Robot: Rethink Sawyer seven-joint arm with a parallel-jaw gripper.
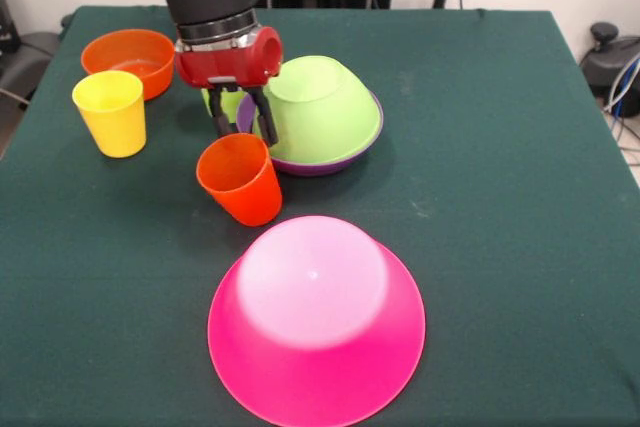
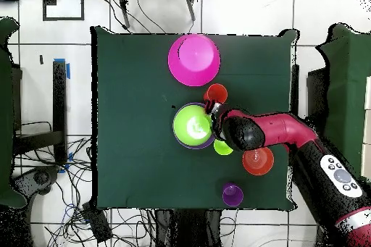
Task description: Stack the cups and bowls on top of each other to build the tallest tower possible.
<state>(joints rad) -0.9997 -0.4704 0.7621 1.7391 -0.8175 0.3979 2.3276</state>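
Hovering w/ fingers spread, end effector (image 1: 242, 131) sits just above orange-red cup (image 1: 241, 179), beside green bowl (image 1: 325, 107).

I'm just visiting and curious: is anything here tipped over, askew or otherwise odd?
Two bowls are upside down: the big pink bowl near the front edge, and a green bowl sitting tilted inside a purple bowl. The orange cup leans to one side below the fingers. Nothing looks spilled or broken.

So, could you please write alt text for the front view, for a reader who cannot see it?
A red and black robot gripper reaches down to the rim of an orange-red cup on a green table. Behind it a lime green bowl sits upside down on a purple bowl; a large pink bowl lies upside down in front.
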